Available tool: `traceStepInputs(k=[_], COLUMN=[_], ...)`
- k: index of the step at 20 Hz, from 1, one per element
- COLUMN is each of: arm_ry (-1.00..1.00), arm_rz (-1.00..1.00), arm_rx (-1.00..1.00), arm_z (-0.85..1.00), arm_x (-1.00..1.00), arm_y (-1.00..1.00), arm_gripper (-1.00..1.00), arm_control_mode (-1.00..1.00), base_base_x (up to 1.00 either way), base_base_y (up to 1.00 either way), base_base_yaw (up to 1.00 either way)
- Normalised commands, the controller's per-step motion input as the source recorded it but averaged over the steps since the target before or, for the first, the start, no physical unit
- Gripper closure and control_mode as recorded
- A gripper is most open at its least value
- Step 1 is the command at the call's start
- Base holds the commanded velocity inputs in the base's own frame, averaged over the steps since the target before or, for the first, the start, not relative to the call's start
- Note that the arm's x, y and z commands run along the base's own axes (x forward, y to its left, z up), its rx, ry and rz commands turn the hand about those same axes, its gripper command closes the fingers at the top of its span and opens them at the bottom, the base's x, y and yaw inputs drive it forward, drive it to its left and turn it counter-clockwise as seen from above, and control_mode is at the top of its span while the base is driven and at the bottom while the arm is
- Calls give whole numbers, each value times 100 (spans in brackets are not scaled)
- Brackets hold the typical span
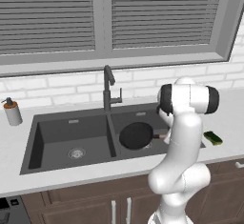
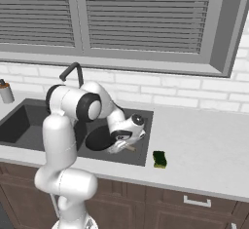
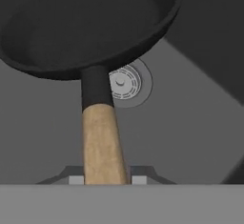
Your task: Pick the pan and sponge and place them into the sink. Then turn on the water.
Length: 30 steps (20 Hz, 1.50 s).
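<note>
The round black pan (image 3: 86, 23) hangs over the right basin of the dark grey sink (image 1: 71, 118), above its steel drain (image 3: 126, 82). My gripper (image 3: 105, 180) is shut on the pan's brownish handle (image 3: 101, 142), which runs between the two fingers. From the base views the pan (image 1: 136, 135) (image 2: 99, 138) sits low inside the right basin, with the gripper (image 2: 127, 147) at its right side. The sponge (image 1: 213, 137) (image 2: 159, 159), yellow with a dark green face, lies on the counter just right of the sink. No blue stream comes from the tap (image 1: 108, 87).
A soap dispenser (image 1: 13, 112) stands on the counter left of the sink. The left basin holds just its drain (image 1: 76, 153). The white counter (image 2: 204, 145) stretches to the right of the sponge. A window with shut blinds is behind the tap.
</note>
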Motion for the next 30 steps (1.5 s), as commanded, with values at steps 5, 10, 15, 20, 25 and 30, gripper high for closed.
traceStepInputs(k=[5, 10, 15, 20, 25, 30], arm_ry=[3, 2, 0, 0, 0, 0], arm_rz=[1, 6, 7, 7, 5, 2], arm_rx=[0, -2, -2, -1, 0, 0], arm_z=[-9, 0, 0, -8, 0, 0], arm_x=[17, 0, 0, 0, 1, 3], arm_y=[75, 91, 70, 38, 8, 2], arm_gripper=[100, 100, 100, 100, 100, -100], arm_control_mode=[-100, -100, -100, -100, -100, -100], base_base_x=[0, 0, 0, 0, 0, 0], base_base_y=[0, 0, 0, 0, 0, 0], base_base_yaw=[0, 0, 0, 0, 0, 0])
